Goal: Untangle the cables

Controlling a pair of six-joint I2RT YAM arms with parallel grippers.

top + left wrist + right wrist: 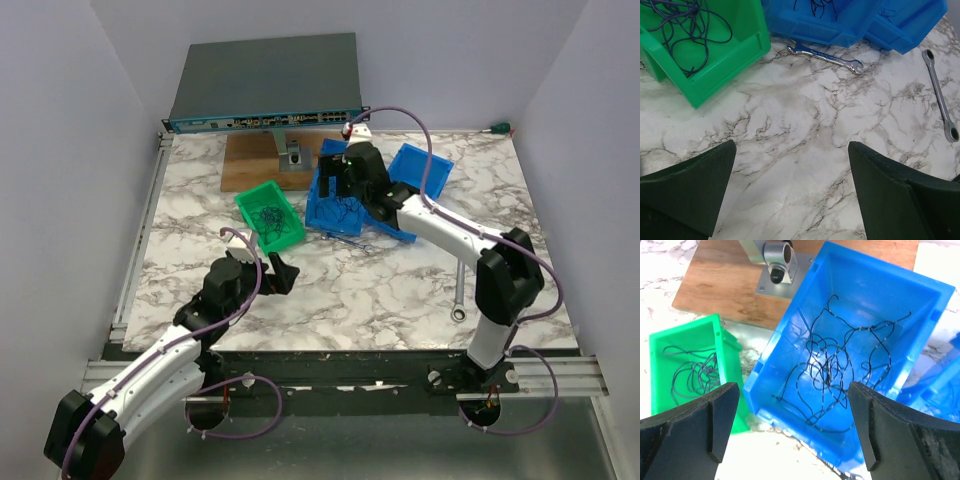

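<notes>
A tangle of thin black cables (835,370) lies in a blue bin (920,305), which also shows in the top view (318,212). A clump of thin blue cables (692,375) lies in a green bin (250,205); it also shows in the left wrist view (690,25). My right gripper (794,387) is open and empty, hovering just above the blue bin (342,185). My left gripper (791,150) is open and empty over bare marble, in front of the green bin (283,273).
A small wrench (825,55) lies before the blue bin. A ratchet wrench (459,290) lies at the right. A second blue bin (422,168), a wooden board (250,165) with a metal fixture (293,155) and a network switch (265,85) stand behind.
</notes>
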